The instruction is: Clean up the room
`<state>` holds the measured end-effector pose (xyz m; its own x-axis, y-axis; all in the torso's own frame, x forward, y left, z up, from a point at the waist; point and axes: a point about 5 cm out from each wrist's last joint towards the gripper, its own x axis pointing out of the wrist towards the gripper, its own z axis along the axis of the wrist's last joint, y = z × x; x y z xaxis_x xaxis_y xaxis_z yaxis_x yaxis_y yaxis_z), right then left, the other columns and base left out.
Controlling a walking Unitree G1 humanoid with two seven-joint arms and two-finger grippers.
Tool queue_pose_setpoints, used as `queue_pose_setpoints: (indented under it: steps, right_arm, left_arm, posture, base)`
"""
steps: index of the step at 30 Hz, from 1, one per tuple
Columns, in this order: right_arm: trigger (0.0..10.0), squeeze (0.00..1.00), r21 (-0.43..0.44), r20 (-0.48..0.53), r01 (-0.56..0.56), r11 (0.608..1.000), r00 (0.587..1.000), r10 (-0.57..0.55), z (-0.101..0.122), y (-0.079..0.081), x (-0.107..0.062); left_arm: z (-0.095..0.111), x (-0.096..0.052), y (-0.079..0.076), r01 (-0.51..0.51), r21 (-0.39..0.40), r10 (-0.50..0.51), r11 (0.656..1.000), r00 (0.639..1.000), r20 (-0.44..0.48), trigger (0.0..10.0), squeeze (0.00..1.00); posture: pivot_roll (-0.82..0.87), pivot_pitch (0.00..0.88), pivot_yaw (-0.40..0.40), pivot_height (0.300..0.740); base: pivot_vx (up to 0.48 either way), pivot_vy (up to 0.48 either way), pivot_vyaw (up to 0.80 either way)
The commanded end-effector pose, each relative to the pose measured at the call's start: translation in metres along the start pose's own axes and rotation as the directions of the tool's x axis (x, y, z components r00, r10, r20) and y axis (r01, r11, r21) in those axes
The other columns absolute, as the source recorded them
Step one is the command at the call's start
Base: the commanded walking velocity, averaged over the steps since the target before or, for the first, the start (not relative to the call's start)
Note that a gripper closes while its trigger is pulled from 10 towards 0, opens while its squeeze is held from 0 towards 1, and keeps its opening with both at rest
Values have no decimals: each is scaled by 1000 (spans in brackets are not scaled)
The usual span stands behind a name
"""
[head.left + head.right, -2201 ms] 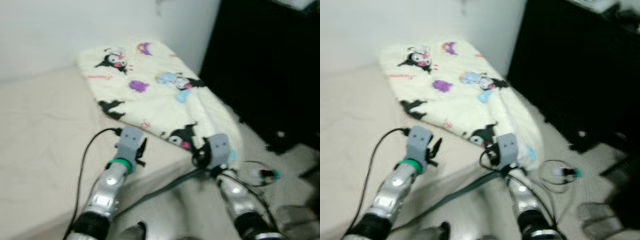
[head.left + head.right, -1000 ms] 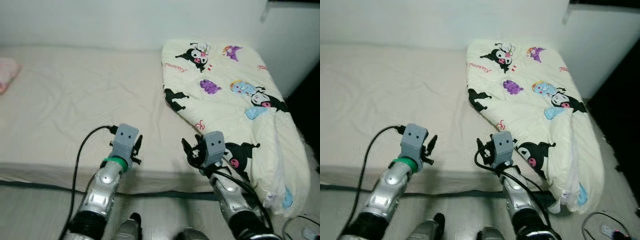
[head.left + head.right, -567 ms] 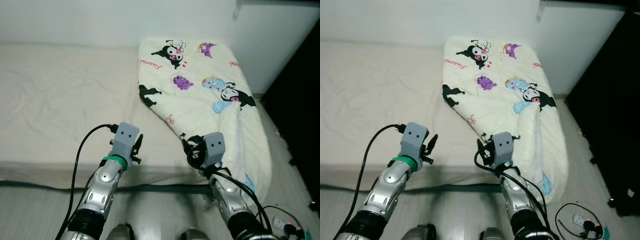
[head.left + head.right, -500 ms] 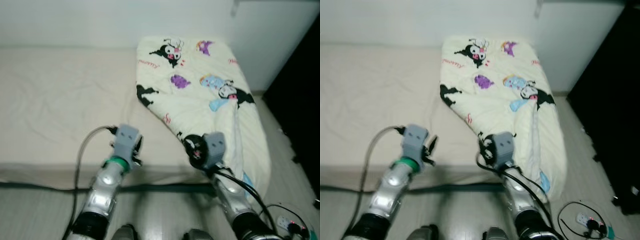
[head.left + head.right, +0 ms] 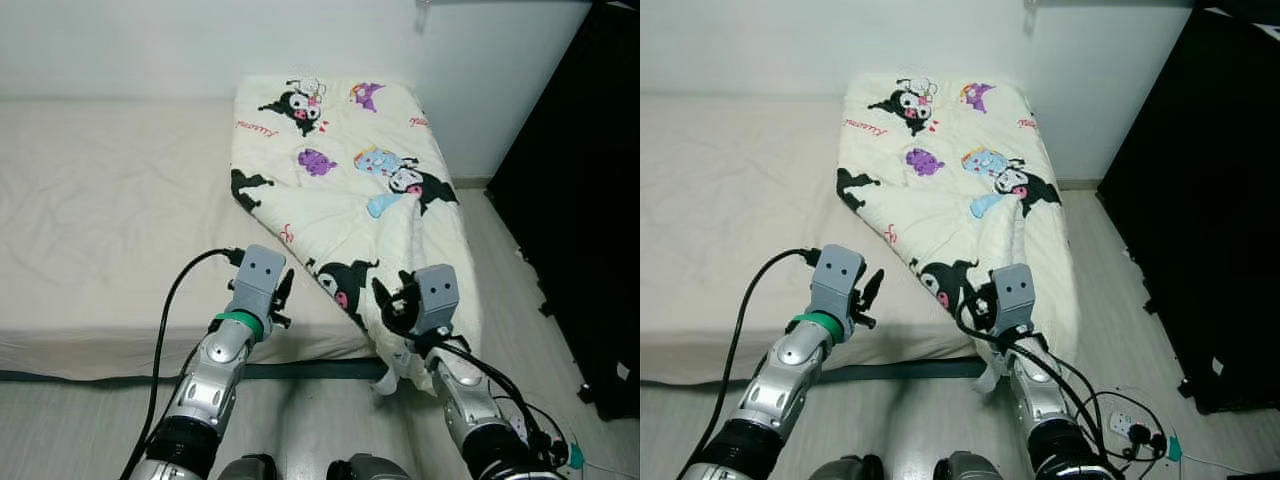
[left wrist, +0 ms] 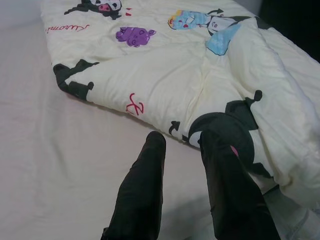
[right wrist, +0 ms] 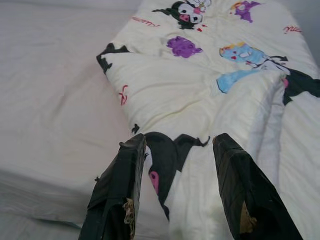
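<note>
Left eye view shows us standing at the side of the bed (image 5: 90, 230). A cream blanket (image 5: 340, 170) with cartoon prints lies on the bed's right end. It is long, and it runs from the wall toward us. Its near corner hangs off the bed edge, down toward the floor (image 5: 300, 420).

Our right gripper (image 5: 395, 300) is the nearer one. It hovers just over that hanging corner. In the right wrist view its fingers (image 7: 120, 185) are spread wide with nothing in them, and the black print on the blanket sits between and just past them. So the blanket is straight ahead of these fingers and a little below.

Our left gripper (image 5: 283, 293) hovers over the bare sheet, just beside the blanket's left edge. In the left wrist view its fingers (image 6: 142, 185) have a small gap and hold nothing. The blanket edge lies just past their tips, and more to the right.

We think the next move is to reach forward and down with the right fingers to pinch the corner.
</note>
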<state>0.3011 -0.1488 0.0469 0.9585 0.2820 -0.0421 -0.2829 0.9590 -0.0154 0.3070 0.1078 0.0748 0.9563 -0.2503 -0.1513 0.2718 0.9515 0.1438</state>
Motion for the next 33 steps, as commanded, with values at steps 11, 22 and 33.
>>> queue_pose_setpoints:
  steps: [11,22,33]
  right_arm:
    - [10000,0,-4,-30,25,1000,999,-25,-5,0,-2]
    - [10000,0,7,-29,43,999,999,-43,-6,-5,-5]
    - [10000,0,8,-24,49,999,999,-49,-5,-6,-6]
  left_arm:
    - [-13,-5,5,-24,-2,24,1000,998,-52,10000,0]
    - [-14,-8,5,-30,-10,29,1000,998,-51,10000,0]
    - [-13,-9,3,-28,-15,27,1000,999,-47,10000,0]
  posture:
    - [-38,45,59,726]
    - [-40,62,57,686]
    - [-39,70,55,651]
  base:
    - [0,0,0]
    - [0,0,0]
    - [0,0,0]
